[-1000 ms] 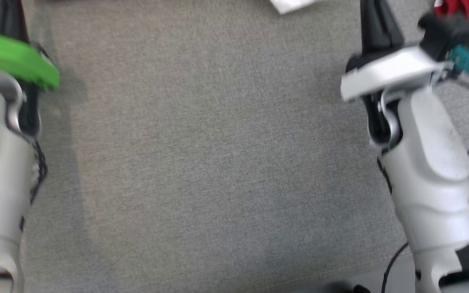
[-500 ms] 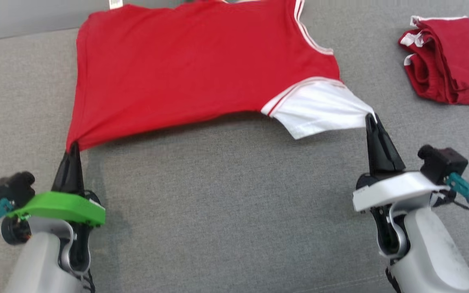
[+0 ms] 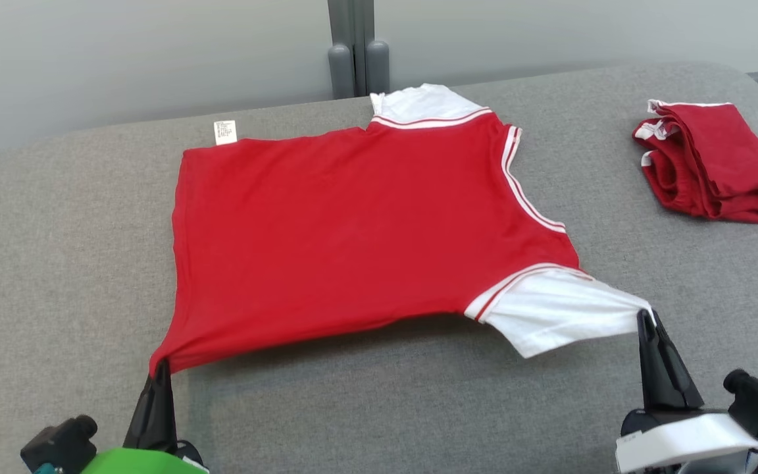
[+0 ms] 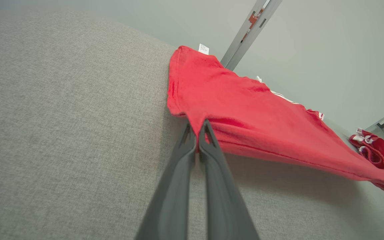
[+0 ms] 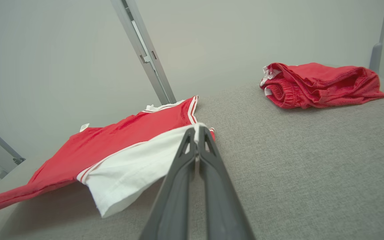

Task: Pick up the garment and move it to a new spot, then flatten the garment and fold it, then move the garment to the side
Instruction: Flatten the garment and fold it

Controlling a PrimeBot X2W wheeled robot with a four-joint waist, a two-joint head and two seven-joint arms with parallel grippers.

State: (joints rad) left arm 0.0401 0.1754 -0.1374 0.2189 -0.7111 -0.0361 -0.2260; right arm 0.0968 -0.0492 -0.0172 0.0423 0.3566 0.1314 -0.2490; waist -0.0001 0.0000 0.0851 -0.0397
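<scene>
Head camera high over the red shirt; wrist cameras low, close, both toward it.

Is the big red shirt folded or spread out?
Spread out. The red shirt lies open and flat across the grey cushion, its near edge lifted by the left gripper and right gripper, jaws shut on it.

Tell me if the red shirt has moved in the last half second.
Yes. The red shirt has been drawn nearer the robot, away from the folded red garment; the camera also tilted.
</scene>
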